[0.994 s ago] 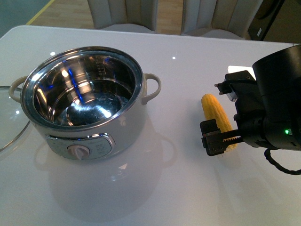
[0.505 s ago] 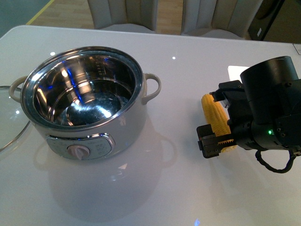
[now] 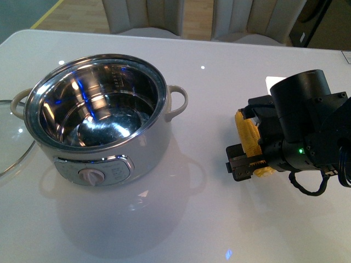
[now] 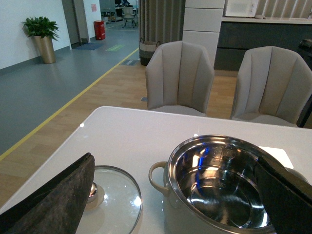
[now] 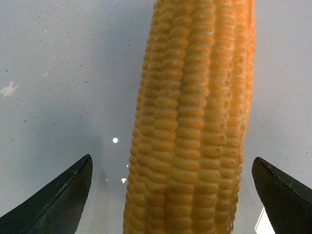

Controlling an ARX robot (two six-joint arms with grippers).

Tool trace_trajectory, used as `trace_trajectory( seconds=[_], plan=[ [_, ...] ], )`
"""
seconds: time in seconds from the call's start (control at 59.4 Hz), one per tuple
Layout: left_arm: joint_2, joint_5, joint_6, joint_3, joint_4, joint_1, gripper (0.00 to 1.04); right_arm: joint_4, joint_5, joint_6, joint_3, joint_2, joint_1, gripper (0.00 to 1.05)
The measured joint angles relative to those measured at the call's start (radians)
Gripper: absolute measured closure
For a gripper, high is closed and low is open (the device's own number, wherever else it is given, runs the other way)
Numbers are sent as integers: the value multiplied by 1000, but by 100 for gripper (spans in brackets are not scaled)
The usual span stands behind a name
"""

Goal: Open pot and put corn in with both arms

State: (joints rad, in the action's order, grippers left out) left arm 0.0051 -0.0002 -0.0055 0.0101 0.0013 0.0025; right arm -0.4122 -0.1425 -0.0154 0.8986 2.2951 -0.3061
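The cream-white pot [image 3: 98, 118] stands uncovered at the left of the white table, steel bowl empty, dial knob facing me; it also shows in the left wrist view [image 4: 219, 187]. The yellow corn [image 3: 248, 137] lies on the table at the right, mostly hidden under my right arm. My right gripper [image 3: 248, 156] is open and hangs low over the corn. In the right wrist view the corn [image 5: 195, 122] lies between the two spread fingers, untouched. My left gripper [image 4: 175, 195] is open, empty, and out of the front view.
The glass lid [image 3: 10, 137] lies flat on the table left of the pot, and it shows with its knob in the left wrist view [image 4: 109, 200]. Two beige chairs [image 4: 179, 78] stand beyond the table's far edge. A white card [image 3: 274, 82] lies behind the right arm.
My right arm has moved left and down over the corn, so more of the cob is covered. The pot and lid have not moved.
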Motion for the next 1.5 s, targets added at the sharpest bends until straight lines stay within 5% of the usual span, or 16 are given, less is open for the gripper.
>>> trace_trajectory(
  seconds=[0.303,0.421,0.708,1.129,1.499],
  plan=[
    [0,0,0,0,0,0,7,2,0,-4,8,10,1,66],
    [0,0,0,0,0,0,7,-8,5,-4,0,3,6,73],
    [0,0,0,0,0,0,7,-49,28,11,-82,-99,34,77],
    [0,0,0,0,0,0,7,26,231,161,-188,-466,89,80],
    [0,0,0,0,0,0,7,136,301,350,-93,-590,-65,81]
  ],
)
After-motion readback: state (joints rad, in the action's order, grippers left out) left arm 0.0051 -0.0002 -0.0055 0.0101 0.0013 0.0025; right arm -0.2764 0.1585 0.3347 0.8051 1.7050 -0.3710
